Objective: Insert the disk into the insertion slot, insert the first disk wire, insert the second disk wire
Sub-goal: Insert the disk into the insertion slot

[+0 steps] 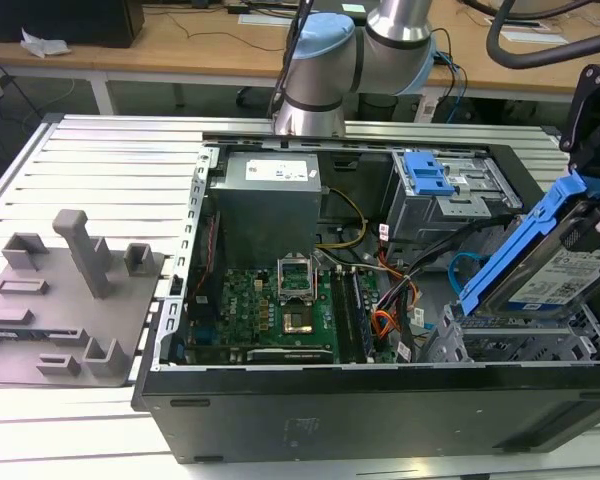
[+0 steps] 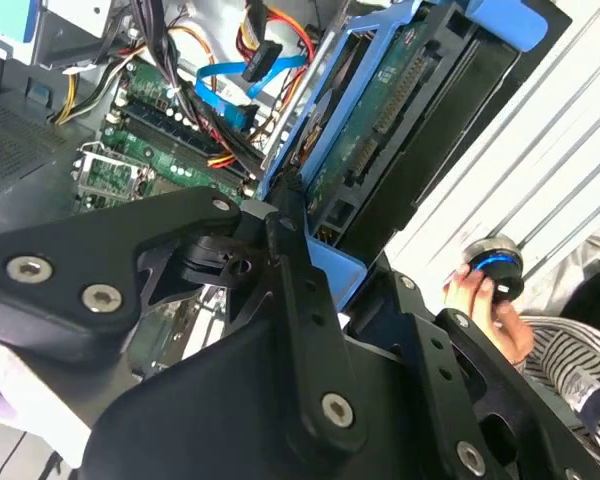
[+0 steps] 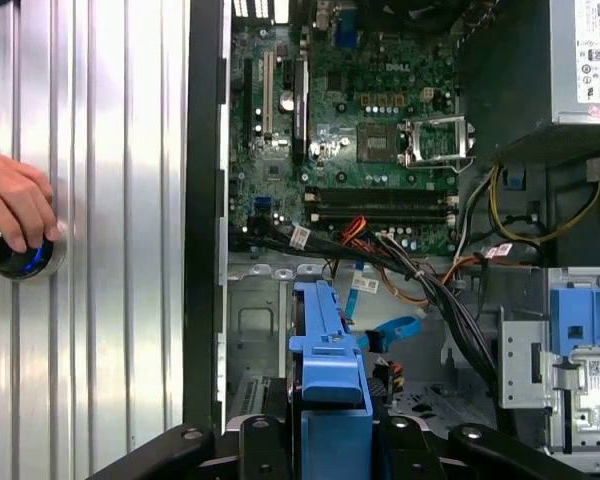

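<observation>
My gripper (image 1: 598, 205) is shut on the disk (image 1: 560, 282), a silver drive with a white label in a blue carrier frame. The disk hangs steeply tilted at the exterior view's right. Its lower end is at the insertion slot (image 1: 510, 345), a light-grey perforated bay in the case's near right corner. In the second wrist view the disk's green underside (image 2: 380, 130) rises from the black fingers (image 2: 290, 250). The second disk wire (image 1: 460, 266), thin and light blue, loops loose beside the slot and appears in both wrist views (image 3: 395, 328) (image 2: 220, 85). I cannot tell which cable is the first disk wire.
A taller grey cage with a blue latch (image 1: 428, 175) stands behind the slot. Orange and black cables (image 1: 390, 300) run between the motherboard (image 1: 270, 305) and the bays. A person's hand (image 3: 12, 200) rests on a blue-lit knob on the ribbed table. Grey fixtures (image 1: 70, 290) lie at the exterior view's left.
</observation>
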